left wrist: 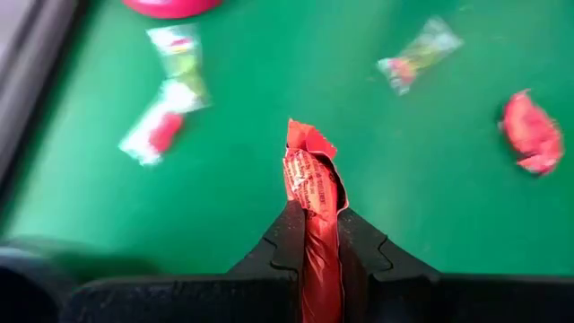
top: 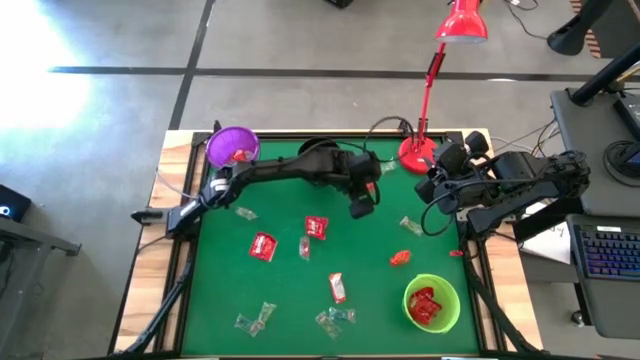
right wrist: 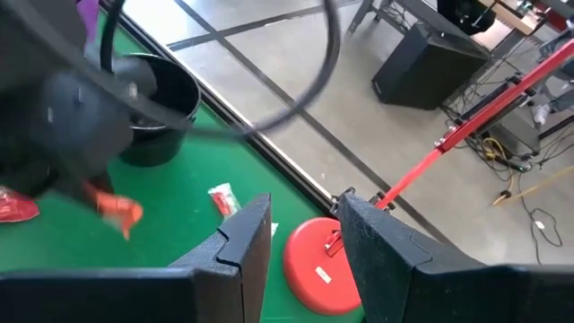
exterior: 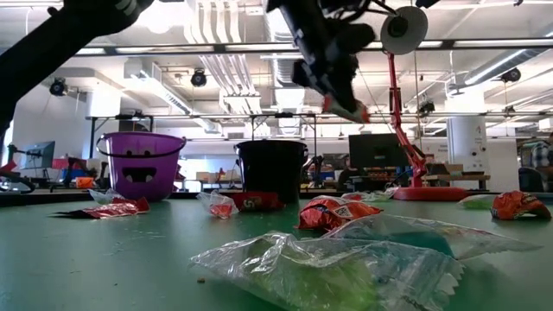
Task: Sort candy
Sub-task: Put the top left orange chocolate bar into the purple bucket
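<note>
My left gripper (top: 362, 206) hangs above the middle of the green table, shut on a red candy (left wrist: 312, 184). The same candy shows as an orange-red scrap (right wrist: 121, 212) in the right wrist view. Other candy lies loose on the table: red pieces (top: 262, 246) (top: 316, 227) (top: 337, 288) (top: 400, 258) and clear ones (top: 245, 212) (top: 410, 226) (top: 335, 318). My right gripper (right wrist: 305, 242) stands open and holds nothing, high at the table's far right, over the lamp base. My left gripper pinches the red candy wrapper (left wrist: 314, 202) between its two fingers. The wrapper runs along the gap between them, and its crumpled free end (left wrist: 308, 144) sticks out past the fingertips. The fingers slant down from the table's left. The candy is lifted clear of the table.
A purple bowl (top: 232, 147) with a red candy stands at the far left, a black bowl (right wrist: 157, 103) at the far middle, and a green bowl (top: 432, 303) with red candies at the near right. A red lamp's base (top: 415, 155) sits at the far right.
</note>
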Robot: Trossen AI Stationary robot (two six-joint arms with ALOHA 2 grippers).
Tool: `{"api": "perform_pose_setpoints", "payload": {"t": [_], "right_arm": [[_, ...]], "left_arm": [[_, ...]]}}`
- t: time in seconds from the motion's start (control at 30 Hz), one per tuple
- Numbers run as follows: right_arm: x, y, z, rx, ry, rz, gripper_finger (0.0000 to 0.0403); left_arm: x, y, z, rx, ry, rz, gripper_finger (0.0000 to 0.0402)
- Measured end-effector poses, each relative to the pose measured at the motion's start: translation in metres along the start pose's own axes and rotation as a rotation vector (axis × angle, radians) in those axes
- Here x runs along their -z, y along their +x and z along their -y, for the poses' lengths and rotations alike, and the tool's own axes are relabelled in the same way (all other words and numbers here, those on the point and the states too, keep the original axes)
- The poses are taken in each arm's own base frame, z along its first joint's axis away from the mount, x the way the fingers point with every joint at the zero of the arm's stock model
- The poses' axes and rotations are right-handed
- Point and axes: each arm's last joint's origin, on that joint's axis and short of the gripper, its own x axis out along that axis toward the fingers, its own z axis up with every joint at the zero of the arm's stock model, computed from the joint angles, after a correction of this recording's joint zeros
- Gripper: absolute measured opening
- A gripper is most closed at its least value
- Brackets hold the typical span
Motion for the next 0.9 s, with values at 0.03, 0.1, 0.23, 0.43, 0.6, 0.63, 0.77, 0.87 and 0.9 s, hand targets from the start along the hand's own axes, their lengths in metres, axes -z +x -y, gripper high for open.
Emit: {"api": "perform_pose_setpoints", "payload": {"t": [0.03, 0.1, 0.23, 0.43, 0.6, 0.63, 0.77, 0.87, 0.9], "right_arm": [[0.0, 0.0, 0.0, 0.0, -0.004, 0.0, 0.0127], [0.0, 0.0, 0.0, 0.001, -0.006, 0.0, 0.0128], [0.0, 0.0, 0.0, 0.001, -0.007, 0.0, 0.0128], [-0.001, 0.001, 0.0, 0.013, -0.001, 0.014, 0.0128], [-0.003, 0.001, 0.002, 0.077, 0.006, 0.077, 0.0128], [-0.003, 0.001, 0.002, 0.087, 0.007, 0.088, 0.0127], [-0.004, 0.001, 0.002, 0.095, 0.008, 0.095, 0.0128], [-0.004, 0.001, 0.002, 0.095, 0.01, 0.095, 0.0127], [-0.004, 0.001, 0.002, 0.094, 0.011, 0.095, 0.0128]], "left_arm": [[0.0, -0.006, -0.004, -0.02, 0.003, -0.007, 0.0007], [0.001, -0.018, -0.012, -0.059, 0.009, -0.009, 0.0007], [0.004, -0.042, -0.024, -0.133, 0.023, -0.036, 0.0007], [0.01, -0.074, -0.042, -0.208, 0.031, -0.066, 0.0007], [0.017, -0.098, -0.054, -0.246, 0.043, -0.106, 0.0007], [0.019, -0.103, -0.056, -0.256, 0.046, -0.112, 0.0007], [0.025, -0.123, -0.067, -0.273, 0.044, -0.131, 0.0007], [0.03, -0.139, -0.074, -0.284, 0.033, -0.141, 0.0007], [0.032, -0.145, -0.077, -0.286, 0.029, -0.148, 0.0007]]}}
